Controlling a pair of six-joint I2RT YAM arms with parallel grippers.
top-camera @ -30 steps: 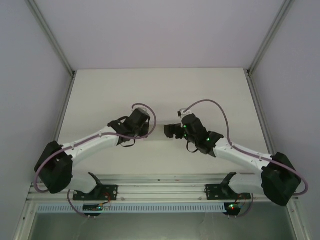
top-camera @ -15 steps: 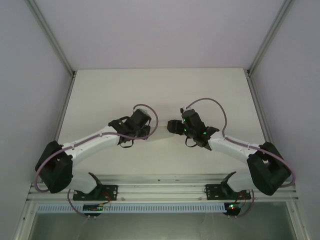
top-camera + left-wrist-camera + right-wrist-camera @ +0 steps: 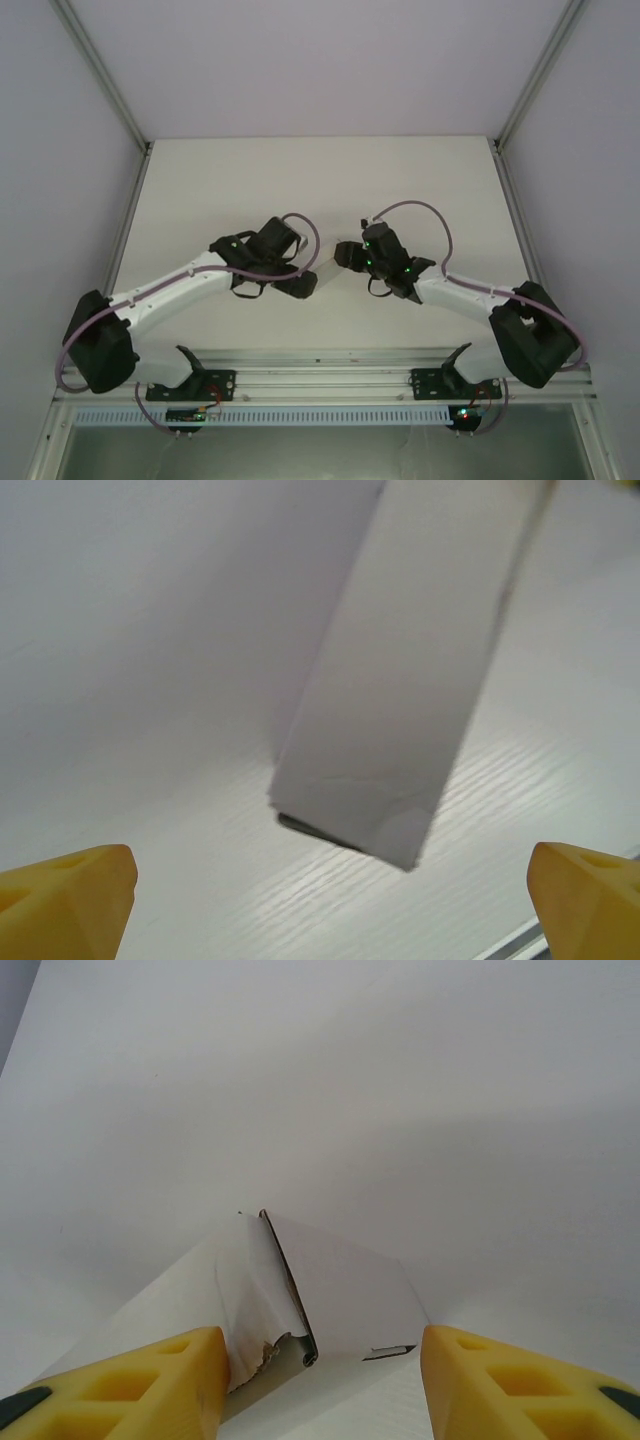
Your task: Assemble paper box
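The paper box [image 3: 400,680] is a white, long, narrow folded carton; its near end hangs just over the table with a dark shadow under it. My left gripper [image 3: 330,900] is open wide, its yellow fingertips [image 3: 70,895] well apart from the box on both sides. In the top view the box [image 3: 327,268] lies between the left gripper [image 3: 303,285] and the right gripper [image 3: 345,255]. From the right wrist, the box [image 3: 340,1280] has a torn flap edge and sits between my right gripper's [image 3: 325,1380] yellow pads [image 3: 140,1385], which press its sides.
The white table [image 3: 240,190] stretches behind and beside both arms. A metal rail [image 3: 320,375] runs along the near edge. Enclosure posts [image 3: 105,80] and side walls border the table left and right.
My left gripper has opened, let go of the box and dropped back toward the near edge. The right gripper has moved down and closed in around the box.
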